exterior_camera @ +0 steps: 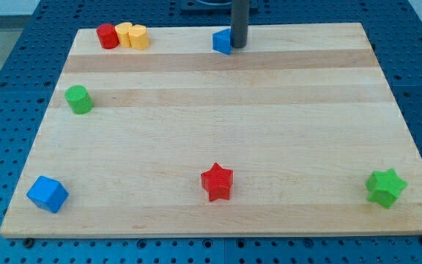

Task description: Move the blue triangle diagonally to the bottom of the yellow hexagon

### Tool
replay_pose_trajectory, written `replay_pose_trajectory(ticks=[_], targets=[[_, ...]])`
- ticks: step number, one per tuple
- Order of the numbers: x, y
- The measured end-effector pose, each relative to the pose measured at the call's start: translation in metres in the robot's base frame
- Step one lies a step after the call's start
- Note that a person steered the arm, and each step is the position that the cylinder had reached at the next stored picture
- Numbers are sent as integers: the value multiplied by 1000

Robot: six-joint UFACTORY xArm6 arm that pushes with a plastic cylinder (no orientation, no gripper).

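Right now my tip (238, 47) is pressing against the right side of the blue triangle (222, 42), which is sitting near the view's top edge of the wooden board (218, 147), a little left of centre. There are no fingers on this rod to open or close, so nothing is being held; the tip is only leaning on the block.

The yellow hexagon (138, 37) is standing at the view's top left, touching a second yellow block (125, 34) (its shape is too small to make out), which in turn is touching the red cylinder (108, 36). The triangle is lying well to the right of that row, at about the same height.

To do this step well, I am judging that the push needs to be heading left and slightly toward the view's bottom, so the triangle is ending up just below and beside the hexagon rather than ramming into it. Keeping the tip centred behind the triangle matters, since an off-centre push is likely to be spinning it away. The green cylinder (78, 99), blue cube (47, 193), red star (217, 181) and green star (385, 187) are all lying well clear of that path.
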State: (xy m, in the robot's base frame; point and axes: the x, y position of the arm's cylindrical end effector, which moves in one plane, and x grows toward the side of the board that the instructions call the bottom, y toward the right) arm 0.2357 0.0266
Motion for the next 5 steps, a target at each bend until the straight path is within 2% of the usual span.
replay_pose_trajectory(ticks=[3,4,5], targets=[[-7,-107],[-7,-130],[9,-128]])
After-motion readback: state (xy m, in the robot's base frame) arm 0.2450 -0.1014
